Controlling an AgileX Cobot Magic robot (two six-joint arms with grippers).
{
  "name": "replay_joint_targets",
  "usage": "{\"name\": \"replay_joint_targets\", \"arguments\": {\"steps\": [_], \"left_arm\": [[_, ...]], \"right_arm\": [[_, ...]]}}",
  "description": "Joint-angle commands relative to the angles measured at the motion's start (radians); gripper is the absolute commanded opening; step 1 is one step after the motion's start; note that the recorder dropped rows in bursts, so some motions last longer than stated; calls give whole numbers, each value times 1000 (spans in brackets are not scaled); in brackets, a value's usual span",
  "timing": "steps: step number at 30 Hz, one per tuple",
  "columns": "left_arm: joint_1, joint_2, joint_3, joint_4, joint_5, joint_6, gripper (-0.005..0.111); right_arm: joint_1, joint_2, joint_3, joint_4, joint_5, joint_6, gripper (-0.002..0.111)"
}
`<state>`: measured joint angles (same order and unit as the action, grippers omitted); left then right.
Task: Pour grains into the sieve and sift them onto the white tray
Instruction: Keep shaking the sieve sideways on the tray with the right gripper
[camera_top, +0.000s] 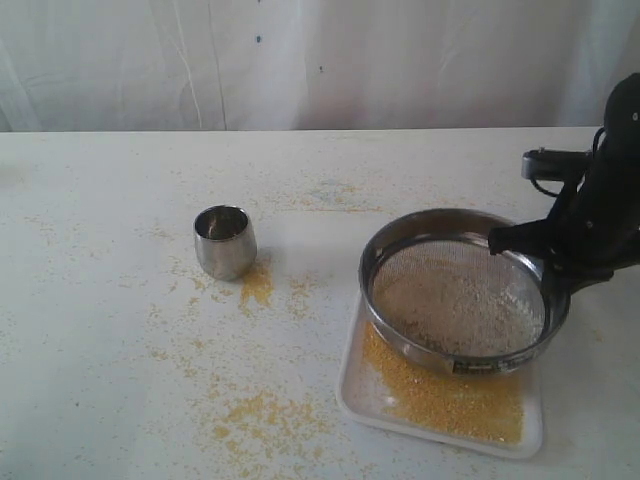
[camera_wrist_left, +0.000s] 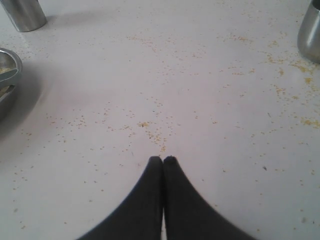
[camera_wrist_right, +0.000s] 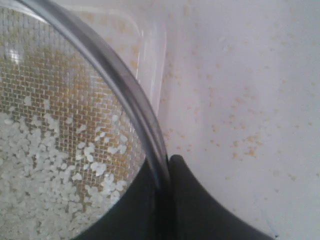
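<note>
The worktop is white and dusted with spilled yellow meal, thickest near the front and beside the cup, which stands upright well to the left of everything else. The tray lies at the right front. The sieve is over its far half and overhangs the far edge. Whether it rests on the tray or is lifted just clear, I cannot tell.

The grains have split. Fine golden meal is spread on the tray's near half, and coarse whitish bits lie on the mesh.

The right claw is pinched tight on the sieve's rim, one finger inside and one outside. The left claw is closed with its tips together, holding nothing, low over bare worktop.

Pouring looks done, so the step in hand is sifting — probably late in it, since little yellow shows among the white bits. The next move calls for short side-to-side shakes with the sieve level and centred over the tray — its far edge hangs past the tray, so fines there would land on the worktop.
</note>
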<state>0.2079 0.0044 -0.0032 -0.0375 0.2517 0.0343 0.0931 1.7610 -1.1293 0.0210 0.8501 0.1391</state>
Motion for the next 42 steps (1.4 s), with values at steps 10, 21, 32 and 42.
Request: {"name": "replay_joint_targets", "arguments": {"steps": [10,21,32,42], "left_arm": [[0,-4,3,-6,3,-7,0],[0,-4,3,-6,3,-7,0],[0,-4,3,-6,3,-7,0],[0,-4,3,-6,3,-7,0]], "right_arm": [[-3,-14,7,108,43,23,0],[-3,-15,12,27,-4,28,0],[-3,-26,14,86,126,31,0],[-3,-26,20,82,-129,31,0]]}}
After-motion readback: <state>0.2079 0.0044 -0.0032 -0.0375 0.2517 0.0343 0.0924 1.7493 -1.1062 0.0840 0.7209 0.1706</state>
